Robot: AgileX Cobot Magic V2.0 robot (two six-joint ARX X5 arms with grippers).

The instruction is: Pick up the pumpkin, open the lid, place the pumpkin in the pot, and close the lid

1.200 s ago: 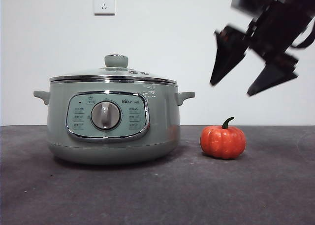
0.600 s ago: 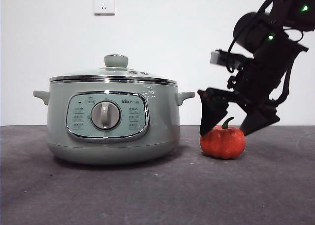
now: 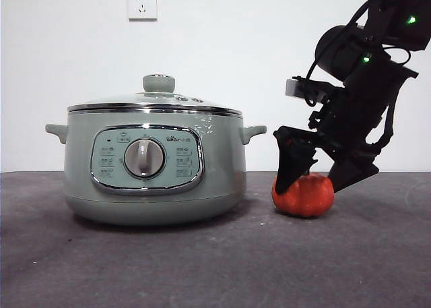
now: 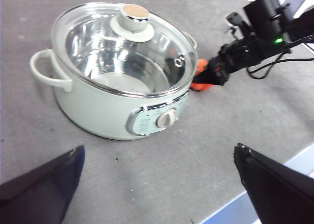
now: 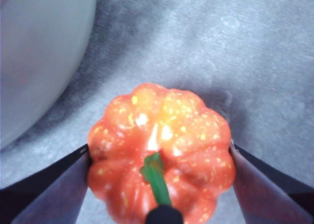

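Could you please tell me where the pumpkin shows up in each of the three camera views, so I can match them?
Front view: the pumpkin sits on the table right of the pot, between the right hand's jaws.
Left wrist view: a small orange patch beyond the pot, partly hidden by the right hand.
Right wrist view: large and central, stem towards the camera.
Shared landmark: the pot.
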